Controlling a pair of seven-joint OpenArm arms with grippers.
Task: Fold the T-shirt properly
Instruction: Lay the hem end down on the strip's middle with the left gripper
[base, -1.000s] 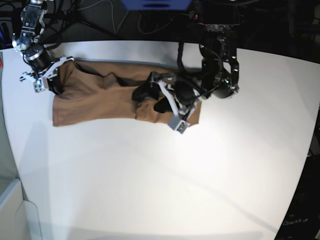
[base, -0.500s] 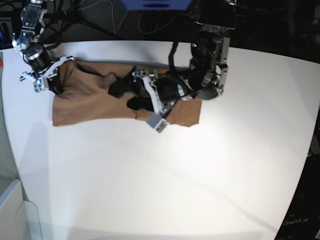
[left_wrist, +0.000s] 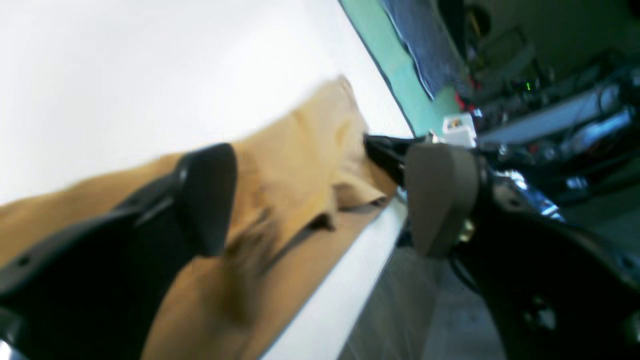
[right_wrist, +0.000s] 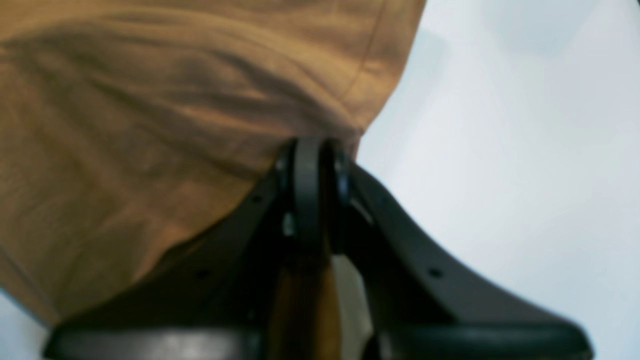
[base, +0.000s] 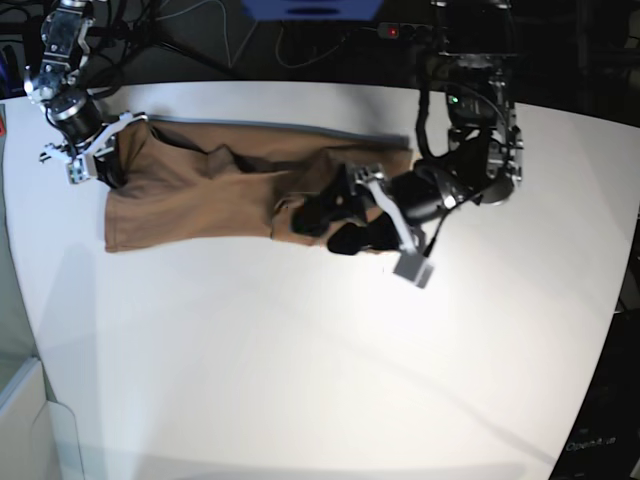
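A: Where was the T-shirt (base: 200, 190)?
B: Spread across the upper left of the white table (base: 300, 360).
A: And the grippers?
B: Right gripper (base: 95, 160) pinched its corner; left gripper (base: 335, 225) gaped wide, empty, over the cloth's right end

The T-shirt (base: 190, 195) is soft, matt tan-brown cloth, creased, with a fine woven grain and a stitched hem in the right wrist view. The table (base: 300, 360) under it is smooth white, with a faint sheen. The left gripper (left_wrist: 320, 200) has matt black plastic fingers; the right gripper (right_wrist: 312, 165) looks like dark, slightly glossy plastic.
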